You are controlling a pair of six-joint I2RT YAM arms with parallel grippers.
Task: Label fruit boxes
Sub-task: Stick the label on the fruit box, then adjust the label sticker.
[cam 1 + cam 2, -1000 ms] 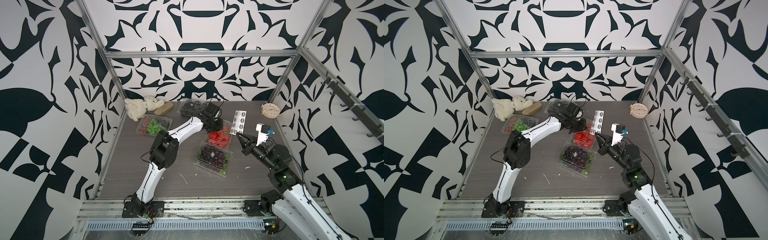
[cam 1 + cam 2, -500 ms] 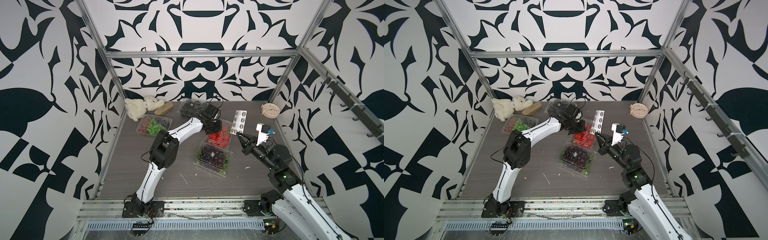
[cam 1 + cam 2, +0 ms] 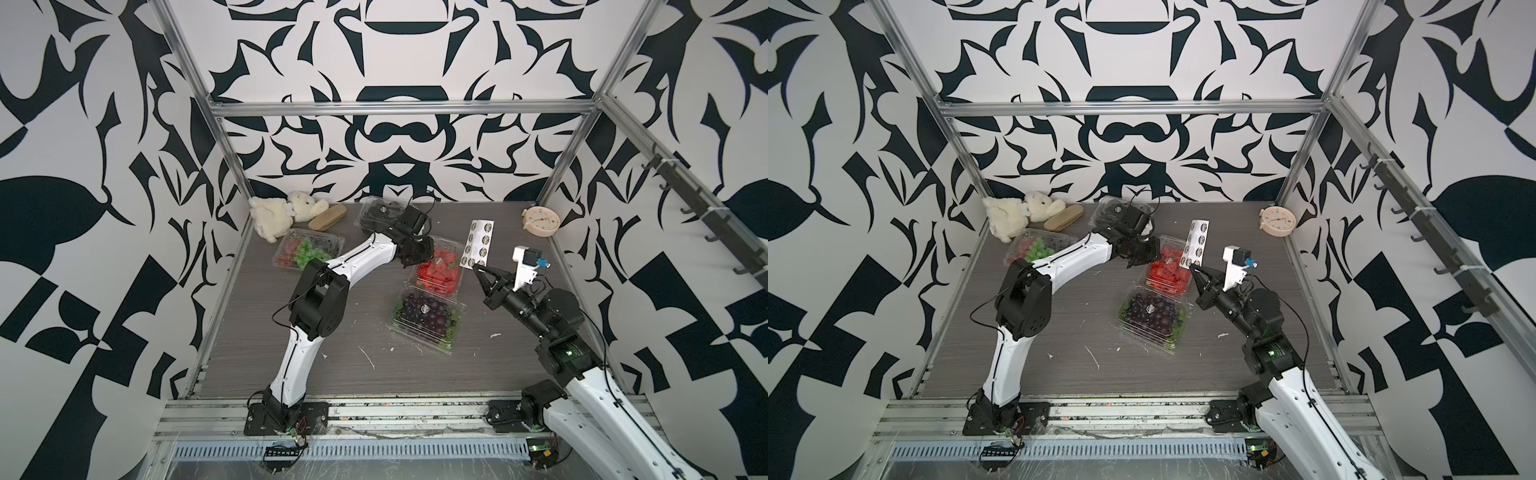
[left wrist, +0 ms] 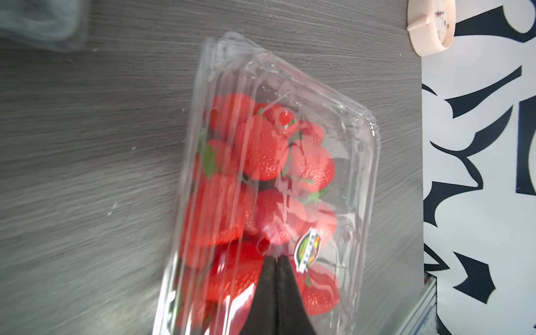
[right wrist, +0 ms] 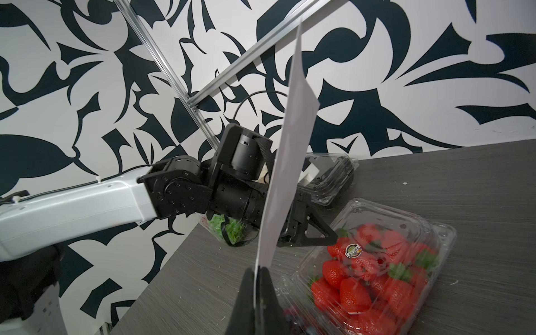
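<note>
Four clear, ribbed fruit boxes [image 3: 428, 316] dot the grey wood-grain table [image 3: 257, 332], the black-berry box [image 3: 368, 208] at the back half hidden behind the left arm, the strawberry box [image 3: 440, 270] mid-table under the left gripper [image 4: 275, 259], tips pressed together, while the right gripper [image 5: 259, 271] pinches a flat white sticker sheet [image 5: 290, 162].
</note>
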